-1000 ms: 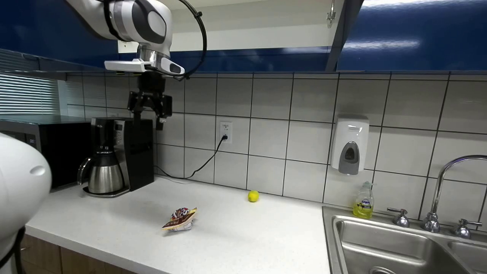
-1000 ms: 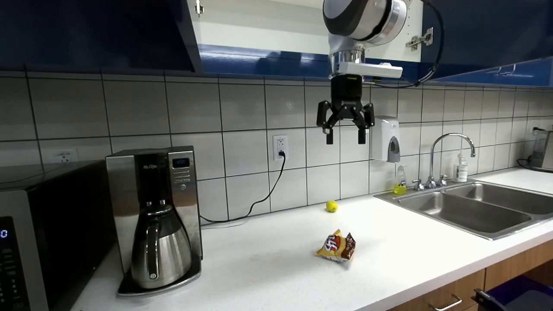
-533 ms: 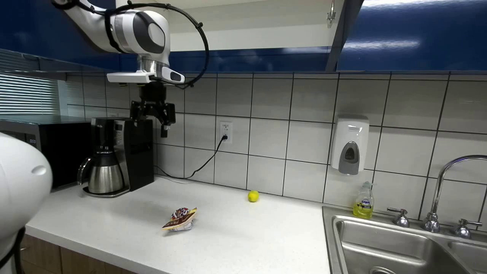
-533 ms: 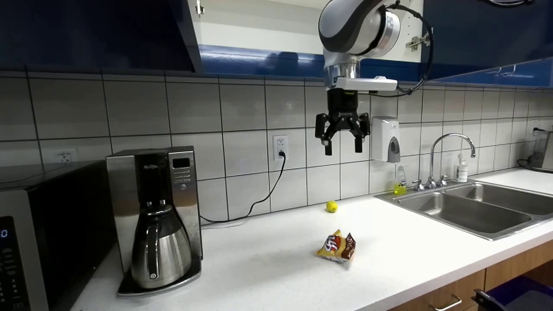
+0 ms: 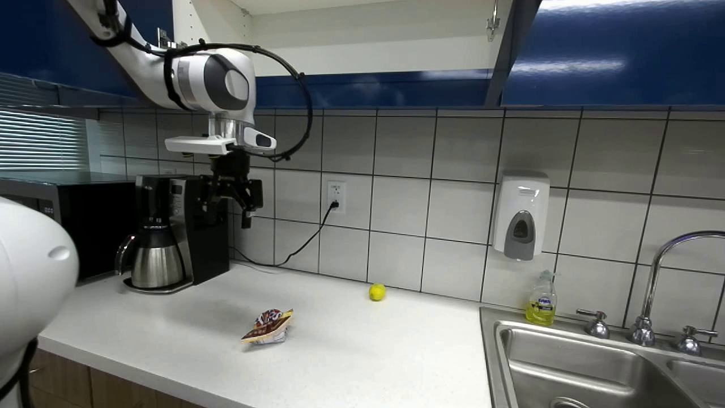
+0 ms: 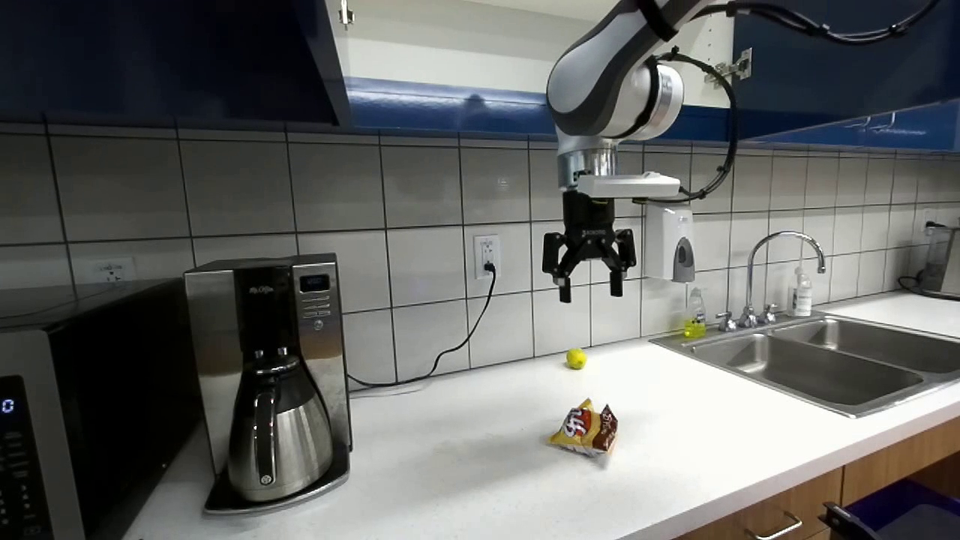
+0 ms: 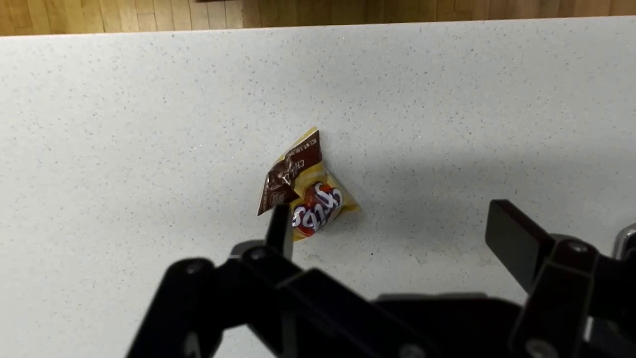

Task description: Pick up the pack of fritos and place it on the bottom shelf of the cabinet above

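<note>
The Fritos pack [image 5: 268, 327], small, yellow and brown, lies on the white counter in both exterior views [image 6: 587, 429] and in the wrist view [image 7: 318, 199]. My gripper [image 6: 590, 288] is open and empty, pointing down, well above the counter and the pack. In the wrist view, the pack lies toward the left finger, which covers part of it; the space between the fingertips [image 7: 390, 226] shows bare counter. The cabinet above [image 5: 368, 51] stands open, with a pale inside and a blue lower edge; it also shows in an exterior view [image 6: 450, 45]. Its bottom surface is hidden from below.
A coffee maker [image 6: 270, 375] and a microwave [image 6: 90, 405] stand on the counter. A yellow lemon [image 5: 377, 292] lies near the tiled wall. A sink [image 5: 572, 362], a dish soap bottle [image 5: 542, 300] and a wall dispenser [image 5: 521, 215] are farther along. A cord [image 6: 465, 341] runs to an outlet.
The arm and gripper have moved down from just below the cabinet toward the counter. The gripper has stayed open. The pack has not moved.
</note>
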{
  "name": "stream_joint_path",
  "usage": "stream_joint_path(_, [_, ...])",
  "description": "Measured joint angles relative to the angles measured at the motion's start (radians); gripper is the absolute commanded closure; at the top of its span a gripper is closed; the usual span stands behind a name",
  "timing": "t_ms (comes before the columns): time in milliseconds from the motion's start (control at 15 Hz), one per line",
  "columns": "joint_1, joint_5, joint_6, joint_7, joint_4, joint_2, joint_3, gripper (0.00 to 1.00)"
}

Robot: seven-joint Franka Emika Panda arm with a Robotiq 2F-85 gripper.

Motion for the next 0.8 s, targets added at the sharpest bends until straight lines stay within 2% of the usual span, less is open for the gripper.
stream_joint_path(800, [-0.011,-0.036,0.132,0.001,-0.010,0.203,-0.022,0.00])
